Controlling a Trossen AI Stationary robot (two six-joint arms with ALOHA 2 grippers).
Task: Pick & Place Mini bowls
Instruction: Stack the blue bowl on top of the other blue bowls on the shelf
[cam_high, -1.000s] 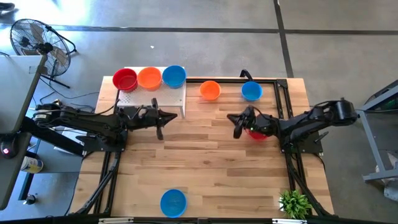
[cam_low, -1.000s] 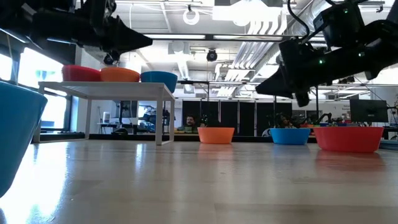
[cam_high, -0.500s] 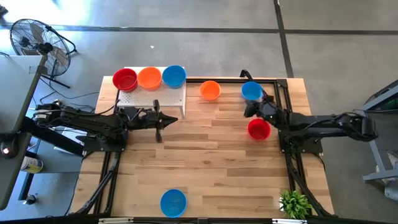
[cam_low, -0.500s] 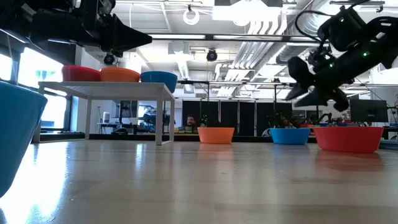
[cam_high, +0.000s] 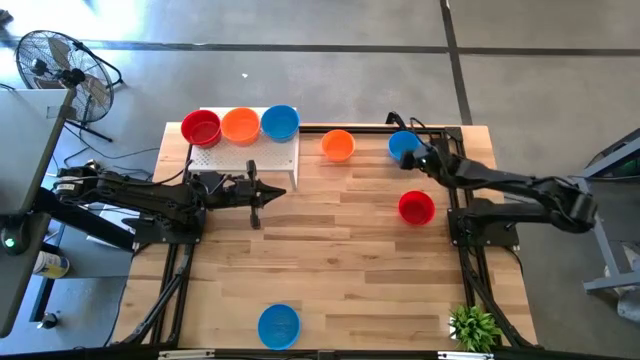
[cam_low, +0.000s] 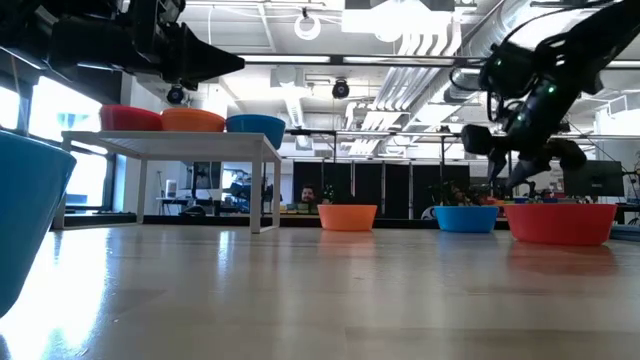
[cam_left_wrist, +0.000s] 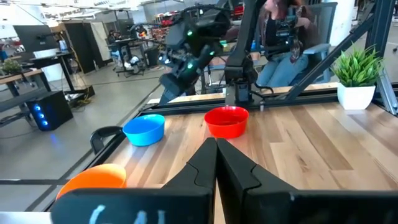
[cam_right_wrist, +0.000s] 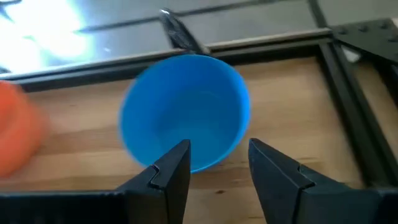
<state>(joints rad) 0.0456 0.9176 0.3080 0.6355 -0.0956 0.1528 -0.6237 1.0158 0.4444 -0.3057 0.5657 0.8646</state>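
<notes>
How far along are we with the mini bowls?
Done: three bowls, red, orange and blue, sit on the white board. In hand: nothing; the open right gripper hovers over the blue bowl. Left: that bowl and three more on the table.

No legible text, labels, brand marks, numbers or signs in any view. In the left wrist view, faint pale marks show on the dark gripper body at the lower left of the frame; they are blurred and cannot be read. Screens and equipment in the room behind the tabletop are too small and blurred to make out any lettering.
</notes>
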